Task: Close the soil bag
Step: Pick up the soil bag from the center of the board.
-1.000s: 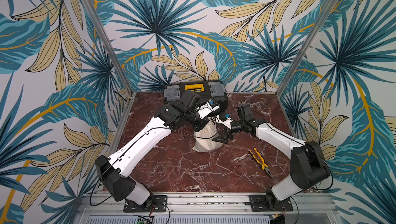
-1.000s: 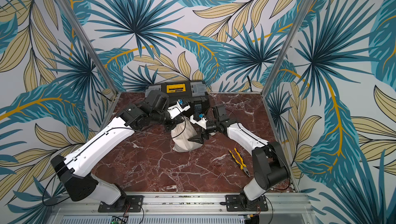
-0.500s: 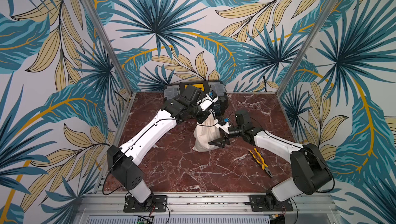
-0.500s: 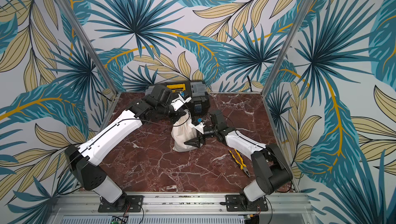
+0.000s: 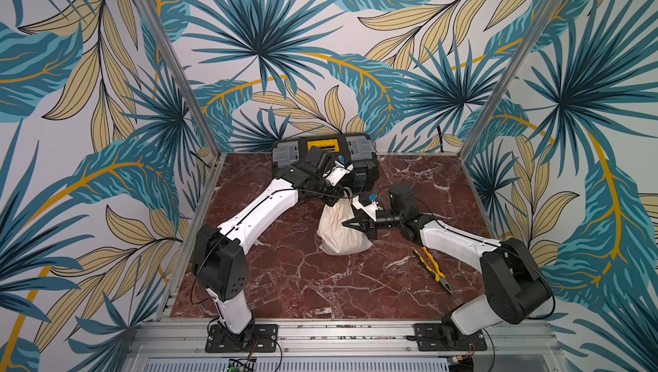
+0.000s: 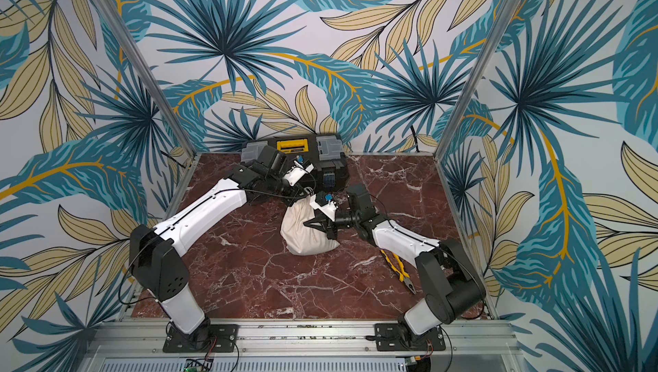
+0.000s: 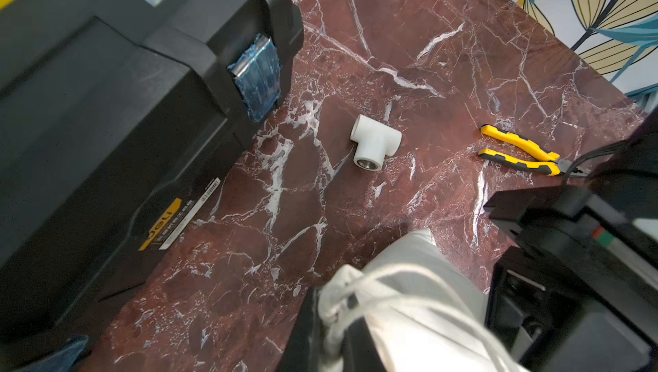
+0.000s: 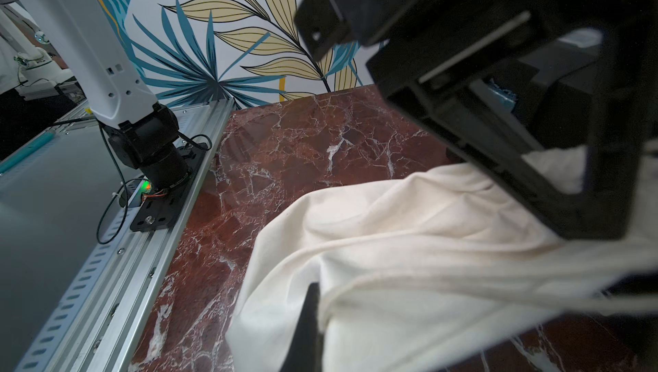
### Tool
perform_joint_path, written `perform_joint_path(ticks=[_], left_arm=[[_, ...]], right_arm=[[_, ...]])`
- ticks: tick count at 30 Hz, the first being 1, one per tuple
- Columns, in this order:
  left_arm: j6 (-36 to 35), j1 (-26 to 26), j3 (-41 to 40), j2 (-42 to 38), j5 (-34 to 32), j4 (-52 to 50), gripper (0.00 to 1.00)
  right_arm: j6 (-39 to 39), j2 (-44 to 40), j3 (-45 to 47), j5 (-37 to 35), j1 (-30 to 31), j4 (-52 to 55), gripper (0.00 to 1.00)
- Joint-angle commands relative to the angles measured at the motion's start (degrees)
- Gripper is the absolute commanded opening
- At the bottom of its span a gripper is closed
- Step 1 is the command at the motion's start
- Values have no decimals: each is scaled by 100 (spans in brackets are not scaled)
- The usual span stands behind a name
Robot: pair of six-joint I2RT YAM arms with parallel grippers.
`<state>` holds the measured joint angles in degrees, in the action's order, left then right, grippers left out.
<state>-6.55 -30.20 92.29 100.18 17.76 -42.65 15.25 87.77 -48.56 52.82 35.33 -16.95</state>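
I am reaching my left arm out from the front left corner of the tabletop (image 5: 302, 281) toward the far edge. My left gripper (image 7: 333, 297) is squeezing down on the gathered mouth of the soil bag (image 5: 338, 238), with bunched cloth and loops of white cord wedged between its black fingers. From above, the wrist hides most of that gripper.

The black toolbox (image 5: 356, 145) with the yellow handle is sitting against the middle of the far edge, just behind my left wrist. Its lid is down.

The soil bag is standing in the middle of the tabletop, a little toward the far edge. Its plump bottom is resting on the marble and its neck is leaning up toward the toolbox. Both top views are showing it between my two arms.

I am bringing my right gripper (image 5: 346, 224) in low from the right, and its fingers are pressing together to a point against the side of the bag. In the right wrist view they are pinching a thin cord (image 8: 334, 299) that is running off across the cloth.

A white pipe fitting (image 7: 375, 142) is lying on the marble between the toolbox and the pliers, apart from both. The yellow-handled pliers (image 5: 432, 270) are lying flat near the right edge, just beside my right forearm.
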Motion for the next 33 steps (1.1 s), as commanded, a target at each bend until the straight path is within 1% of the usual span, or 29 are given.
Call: perform_joint_path(ticks=[1,4,7,8,10,12,13,14,15,16,18,21,25,27,33], left_arm=[[180,147,-273,-160,-302,451,14],[252,146,-589,-363,-181,572,23],[302,152,-737,-506,-176,550,25],[319,146,-784,-559,-140,563,27],[382,151,-829,-716,-43,597,38],[487,151,-859,-894,63,681,46],[536,162,-854,-1016,102,714,56],[602,169,-846,-1129,111,747,72],[663,175,-842,-1244,101,780,95],[744,191,-848,-1376,62,821,99],[943,227,-952,-1687,-162,973,100],[1204,283,-1413,-2318,-667,1331,100],[1343,292,-2129,-3120,-1282,1715,100],[1472,295,-2480,-3472,-1486,1846,100],[1856,298,-3145,-4067,-1603,1980,100]], right_arm=[[-526,-657,225,-181,79,-784,0],[-859,-1043,362,-519,86,-1233,0],[-1194,-1390,440,-776,86,-1580,0],[-1291,-1489,450,-838,85,-1636,0],[-1435,-1641,449,-915,93,-1683,0],[-1540,-1817,446,-996,91,-1675,0],[-1580,-1909,444,-1047,94,-1662,0],[-1612,-2021,436,-1119,91,-1645,0],[-1632,-2118,416,-1215,90,-1611,0],[-1634,-2209,377,-1309,88,-1552,0],[-1610,-2385,249,-1577,88,-1386,0],[-1492,-2571,-46,-2106,89,-1043,0],[-1367,-2709,-411,-3335,83,-755,0],[-1313,-2694,-578,-4042,83,-740,0],[-842,-2352,-1012,-6217,71,-1002,0]])
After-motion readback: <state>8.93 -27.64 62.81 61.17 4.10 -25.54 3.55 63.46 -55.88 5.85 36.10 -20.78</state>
